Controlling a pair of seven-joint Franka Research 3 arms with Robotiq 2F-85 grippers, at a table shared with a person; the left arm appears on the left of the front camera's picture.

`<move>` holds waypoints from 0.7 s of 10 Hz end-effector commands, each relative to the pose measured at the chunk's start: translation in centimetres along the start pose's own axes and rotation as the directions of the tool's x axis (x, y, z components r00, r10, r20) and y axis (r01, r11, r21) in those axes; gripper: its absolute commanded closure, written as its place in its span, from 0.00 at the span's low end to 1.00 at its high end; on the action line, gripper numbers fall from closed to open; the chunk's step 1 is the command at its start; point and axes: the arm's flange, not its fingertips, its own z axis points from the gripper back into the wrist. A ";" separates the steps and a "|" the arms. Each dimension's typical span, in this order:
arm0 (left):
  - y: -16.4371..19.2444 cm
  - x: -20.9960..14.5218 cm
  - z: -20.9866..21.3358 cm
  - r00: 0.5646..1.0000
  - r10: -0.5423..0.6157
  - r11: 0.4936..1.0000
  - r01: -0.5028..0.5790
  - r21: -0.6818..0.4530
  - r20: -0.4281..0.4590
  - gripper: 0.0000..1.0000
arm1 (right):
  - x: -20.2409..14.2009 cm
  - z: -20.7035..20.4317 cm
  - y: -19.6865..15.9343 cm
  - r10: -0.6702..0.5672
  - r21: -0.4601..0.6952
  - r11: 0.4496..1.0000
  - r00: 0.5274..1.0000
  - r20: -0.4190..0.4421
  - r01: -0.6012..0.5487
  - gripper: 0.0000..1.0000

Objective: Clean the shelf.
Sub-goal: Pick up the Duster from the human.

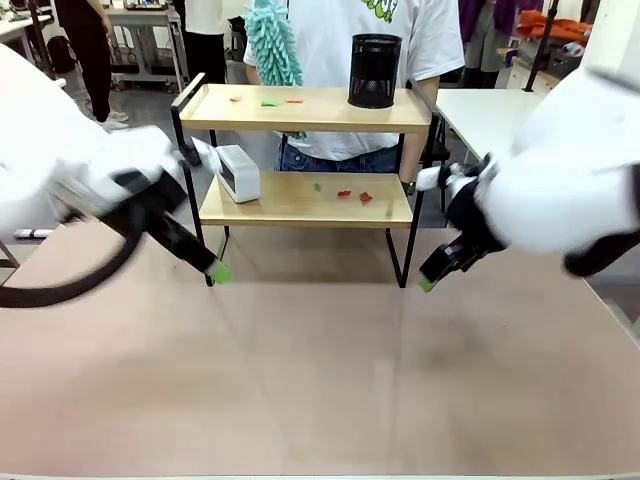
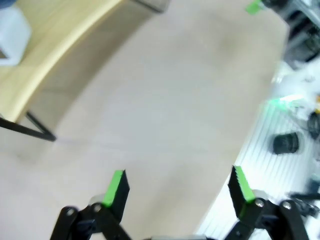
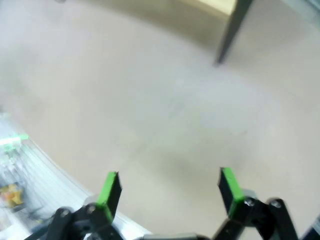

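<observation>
On shelf [image 1: 320, 112]: black mesh bin [image 1: 375, 70], white box [image 1: 238, 173], red-green scraps [image 1: 344, 194].

The shelf [image 1: 300, 108] is showing smooth pale wood boards on a thin matt black metal frame [image 1: 408, 240]. The black cup [image 1: 374, 70] is looking like metal mesh, the teal duster [image 1: 272, 42] like fluffy cloth, and the desk [image 1: 320, 380] is lying matt and smooth.

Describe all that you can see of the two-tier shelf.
The shelf is a small rack: two light wooden boards on a thin black metal frame, upright at the far side of the table. A black mesh cup stands on the top board, a white box on the lower board's left end. Small red and green scraps lie on both boards.
</observation>
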 end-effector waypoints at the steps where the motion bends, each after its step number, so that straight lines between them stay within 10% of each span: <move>1: 1.8 -3.5 9.8 0.989 0.109 0.987 -0.096 -0.130 0.097 0.00 | -3.2 14.8 -3.1 -0.267 0.367 0.903 0.960 0.078 0.222 0.00; 5: 9.7 -19.3 17.7 0.694 0.518 0.855 -0.442 -0.271 0.500 0.00 | -15.8 18.9 -20.4 -0.753 0.835 0.432 0.645 0.127 0.340 0.00; 7: 12.4 -28.2 17.7 0.289 0.619 0.749 -0.497 -0.438 0.730 0.00 | -18.8 16.5 -23.2 -0.830 0.860 0.334 0.552 0.075 0.386 0.00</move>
